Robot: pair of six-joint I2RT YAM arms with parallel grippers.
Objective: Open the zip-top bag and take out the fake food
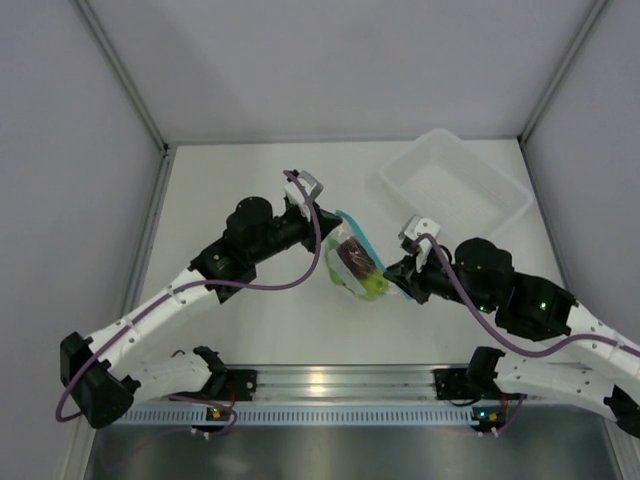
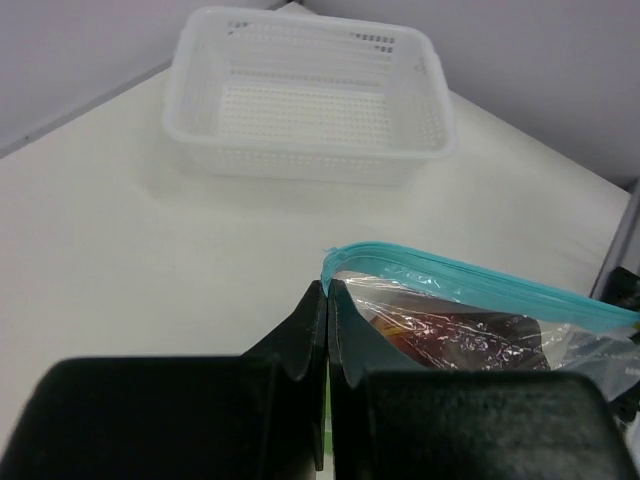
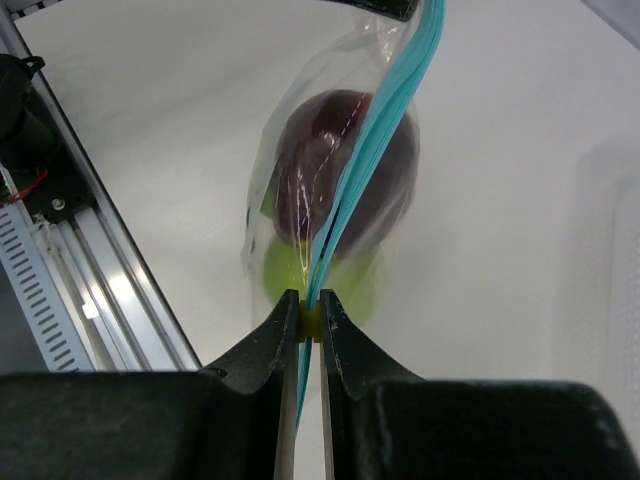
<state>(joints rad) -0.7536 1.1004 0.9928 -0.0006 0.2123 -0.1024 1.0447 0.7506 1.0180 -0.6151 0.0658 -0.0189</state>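
The left end effector (image 2: 327,292) was pinched shut on one corner of the zip-top bag (image 1: 355,262) and the right end effector (image 3: 310,303) on its teal strip, holding it between them over the desk (image 1: 250,320) with the fake food (image 3: 345,165) inside, so opening seemed barely begun and next called for parting the strip's lips.

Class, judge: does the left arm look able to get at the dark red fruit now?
Probably not: the dark red fruit sits inside the zip-top bag, whose zipper strip looks closed, and the left gripper is shut on that bag's corner.
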